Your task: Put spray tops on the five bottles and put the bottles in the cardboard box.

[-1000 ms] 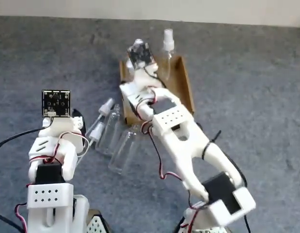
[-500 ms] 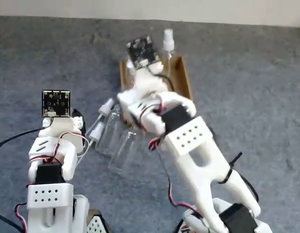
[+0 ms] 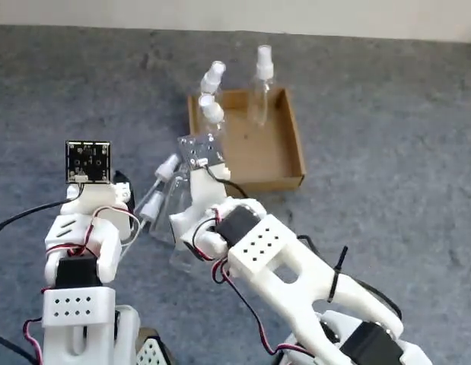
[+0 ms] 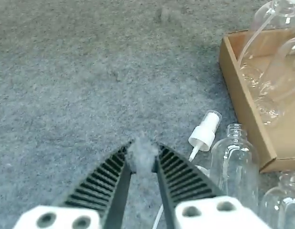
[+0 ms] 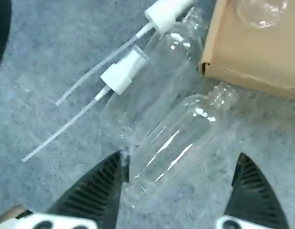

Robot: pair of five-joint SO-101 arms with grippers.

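Observation:
Three clear bottles with spray tops (image 3: pixel 211 110) stand in the cardboard box (image 3: pixel 284 163). Two open-necked bottles lie on the carpet beside it, one (image 5: pixel 178 143) directly under my right gripper (image 5: pixel 180 162), which is wide open, and the other (image 5: pixel 157 76) alongside. Two loose spray tops (image 5: pixel 121 76) (image 5: pixel 164 12) with long tubes lie next to them. In the high view my right gripper (image 3: pixel 188 228) hangs over these bottles (image 3: pixel 173 205). My left gripper (image 4: pixel 142 155) is low over bare carpet, shut with nothing in it, to the left of a spray top (image 4: pixel 204 136) and a bottle (image 4: pixel 233 162).
Grey carpet covers the table around the box. My left arm (image 3: pixel 79 251) stands at the front left, close to the loose spray tops (image 3: pixel 147 205). The box's right half (image 3: pixel 273 144) has free floor.
My right arm has drawn back from over the box to the bottles lying on the carpet, uncovering two capped bottles in the box. The left arm has not moved.

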